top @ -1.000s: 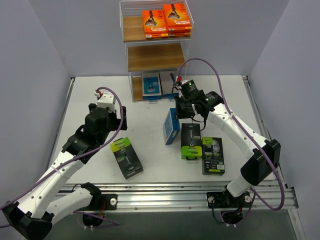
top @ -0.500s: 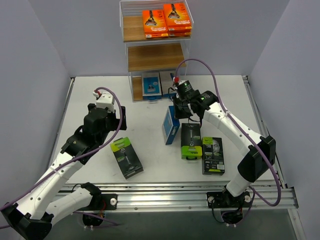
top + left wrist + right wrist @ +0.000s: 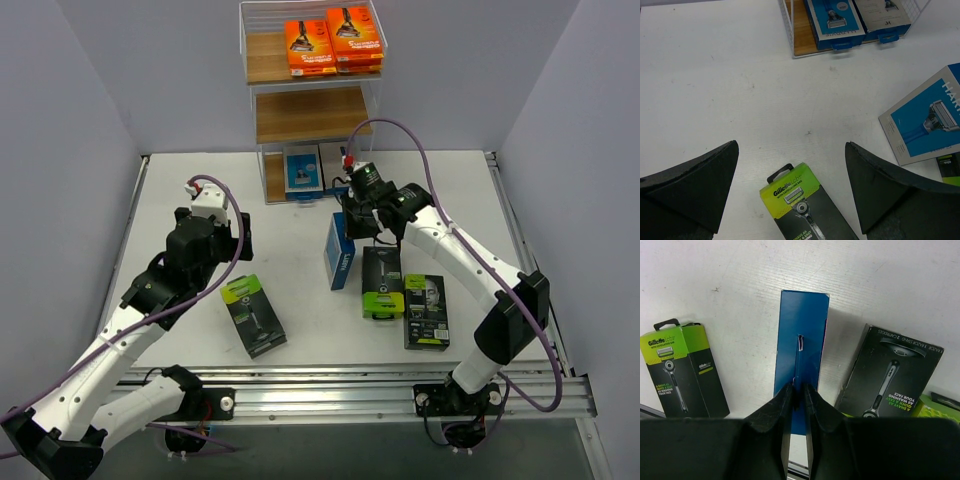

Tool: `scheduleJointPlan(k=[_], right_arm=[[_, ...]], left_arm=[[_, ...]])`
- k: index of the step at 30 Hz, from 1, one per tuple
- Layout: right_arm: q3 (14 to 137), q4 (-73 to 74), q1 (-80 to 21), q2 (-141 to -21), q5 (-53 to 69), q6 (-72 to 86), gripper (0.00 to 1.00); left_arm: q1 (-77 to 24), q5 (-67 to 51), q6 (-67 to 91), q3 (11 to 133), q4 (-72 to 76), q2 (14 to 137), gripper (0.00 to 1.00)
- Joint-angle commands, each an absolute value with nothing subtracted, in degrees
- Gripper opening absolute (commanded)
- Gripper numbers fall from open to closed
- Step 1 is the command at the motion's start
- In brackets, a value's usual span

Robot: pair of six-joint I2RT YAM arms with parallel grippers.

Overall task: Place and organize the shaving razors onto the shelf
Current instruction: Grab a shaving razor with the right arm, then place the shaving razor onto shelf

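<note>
Left gripper (image 3: 791,145) gapes empty above a green-topped pack (image 3: 795,200). Right gripper (image 3: 799,387) straddles the upright blue pack (image 3: 802,330) at its tab, jaws nearly together; whether it's gripping, I cannot tell. If loose, the pack could topple beneath it, short of the shelf (image 3: 310,115) beyond.

three-tier shelf (image 3: 310,100), white wire frame with wooden boards, at the far edge of the desk (image 3: 290,215). top tier: orange razor packs (image 3: 333,45) flat in two side-by-side stacks at the right. bottom tier: two blue-and-white packs (image 3: 303,170) flat, side by side, hang tabs toward the front. on the desk: blue pack (image 3: 341,252) standing on its narrow edge; just right of it, middle black-and-lime pack (image 3: 382,282) and right black-and-lime pack (image 3: 426,311), flat, side by side; left black-and-lime pack (image 3: 253,315) flat, angled, well apart.
</note>
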State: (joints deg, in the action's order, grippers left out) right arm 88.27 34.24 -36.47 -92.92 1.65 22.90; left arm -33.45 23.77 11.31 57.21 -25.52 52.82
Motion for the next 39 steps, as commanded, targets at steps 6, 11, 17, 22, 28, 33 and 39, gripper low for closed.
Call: scheduleJointPlan(k=[6,11,17,22,28,33,39], right_arm=[[89.64,37.70,-36.83,-96.68,0.53,22.85,0.11],[91.23,38.58,-36.83,-98.43,0.61,22.41,0.11],[93.78,39.90,-36.91,-100.11,1.84,21.97,0.02],[94.22,40.08,-36.74,-101.16,3.43,21.53,0.00],[93.78,38.68,-36.12,-98.80,2.64,22.05,0.00],[85.90,27.55,-32.70,-90.38,3.51,26.71,0.00],[70.26,9.01,-29.80,-81.14,8.08,36.64,0.00]], left_arm=[[-33.75,22.50,10.72,57.48,-23.73,51.68,0.96],[-33.75,22.50,10.81,57.48,-23.73,51.50,0.96],[-33.75,22.06,10.81,57.48,-23.73,51.59,0.96],[-33.75,21.88,10.81,57.48,-23.64,51.42,0.96],[-33.75,21.62,10.99,57.39,-23.55,51.50,0.96],[-33.75,21.53,11.07,57.39,-23.55,51.59,0.96],[-33.84,22.06,10.99,57.30,-23.55,51.77,0.96]])
